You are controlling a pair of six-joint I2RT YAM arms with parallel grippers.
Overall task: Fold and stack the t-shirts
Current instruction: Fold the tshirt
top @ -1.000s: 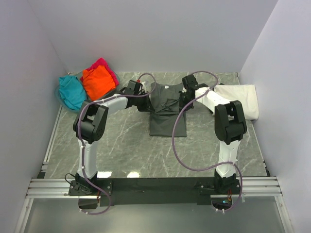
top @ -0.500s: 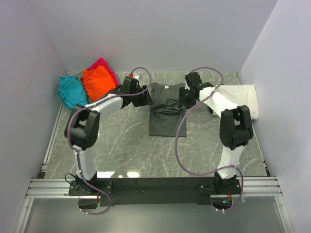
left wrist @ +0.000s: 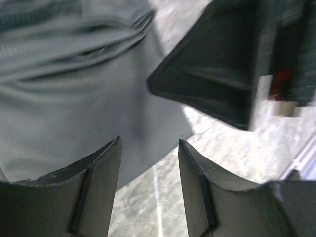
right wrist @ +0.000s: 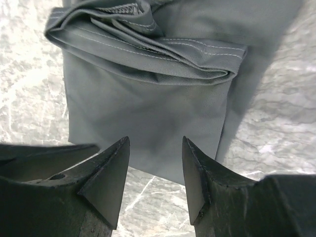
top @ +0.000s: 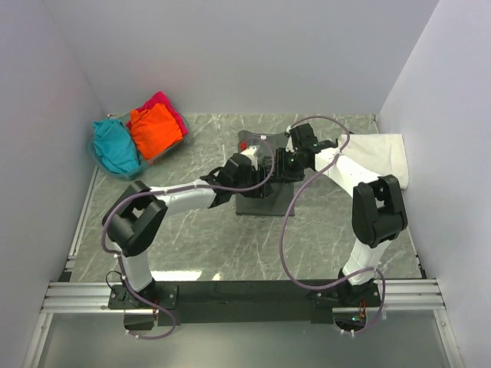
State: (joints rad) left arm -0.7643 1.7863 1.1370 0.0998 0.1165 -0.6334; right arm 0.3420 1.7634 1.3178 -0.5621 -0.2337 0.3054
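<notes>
Grippers hover low over the dark grey t-shirt (right wrist: 148, 98) at the middle of the table (top: 207, 245), left gripper (left wrist: 149, 148) and right gripper (right wrist: 155, 148) both spread and empty, probably lining up to fold its bunched upper part. Beyond, the white t-shirt (top: 380, 149) lies right; orange t-shirt (top: 152, 130), teal t-shirt (top: 113, 147) and magenta t-shirt (top: 163, 101) heap far left, seemingly waiting

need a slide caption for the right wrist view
Open right pincer above the partly folded dark grey t-shirt on the marble table.
</notes>
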